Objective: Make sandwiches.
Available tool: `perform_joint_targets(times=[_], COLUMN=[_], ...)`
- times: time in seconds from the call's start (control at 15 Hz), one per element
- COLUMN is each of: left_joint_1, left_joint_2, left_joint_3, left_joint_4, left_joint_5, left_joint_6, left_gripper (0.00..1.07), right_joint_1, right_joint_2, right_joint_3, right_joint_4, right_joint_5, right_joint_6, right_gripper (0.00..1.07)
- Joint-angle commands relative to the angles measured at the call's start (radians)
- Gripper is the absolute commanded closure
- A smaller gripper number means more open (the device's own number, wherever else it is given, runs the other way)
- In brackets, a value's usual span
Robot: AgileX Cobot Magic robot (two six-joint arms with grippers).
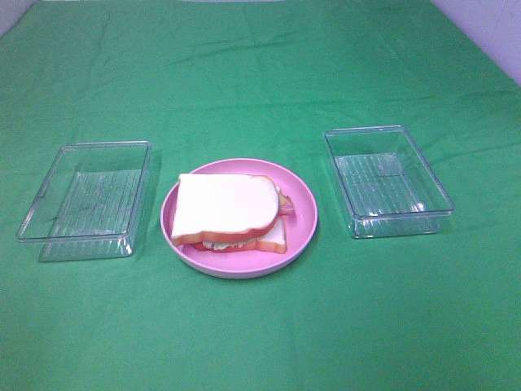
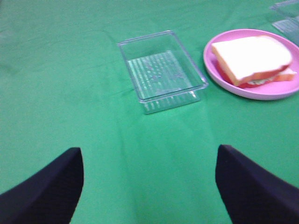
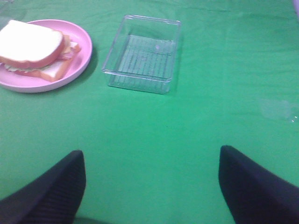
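While both the left gripper (image 2: 148, 186) and the right gripper (image 3: 152, 186) hung with jaws spread wide and empty, the sandwich (image 1: 232, 213) sat stacked on the pink plate (image 1: 303, 213) mid-bench, between two clear trays.

A bright green cloth (image 1: 260, 73) covers the table. A pale pink plate (image 1: 303, 213) holds a sandwich (image 1: 232, 213) with white bread, orange-brown crust, and red and light green fillings. Two clear trays, left tray (image 1: 85, 199) and right tray (image 1: 387, 179), have ribbed bases. Black gripper fingers (image 2: 44, 189) appear in the wrist views.
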Motion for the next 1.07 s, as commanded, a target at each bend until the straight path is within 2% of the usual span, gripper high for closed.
perform_joint_targets(times=[0.07, 0.27, 0.47, 0.67, 1.07], left_joint_1=[0.089, 0.195, 0.237, 0.241, 0.241], left_joint_2=[-0.019, -0.019, -0.022, -0.022, -0.020], left_joint_3=[0.002, 0.002, 0.002, 0.002, 0.002], left_joint_4=[0.000, 0.000, 0.000, 0.000, 0.000], left_joint_5=[-0.010, -0.010, -0.010, -0.010, -0.010], left_joint_6=[0.003, 0.003, 0.003, 0.003, 0.003], left_gripper=[0.32, 0.32, 0.32, 0.32, 0.32], right_joint_1=[-0.066, -0.080, -0.084, -0.150, -0.147], right_joint_2=[-0.008, -0.040, -0.039, -0.039, -0.039], right_joint_3=[0.002, 0.002, 0.002, 0.002, 0.002], right_joint_4=[0.002, 0.007, 0.007, 0.010, 0.010], right_joint_5=[-0.013, -0.013, -0.013, -0.013, -0.013], right_joint_6=[-0.012, -0.012, -0.012, -0.012, -0.012], right_gripper=[0.33, 0.33, 0.33, 0.33, 0.33])
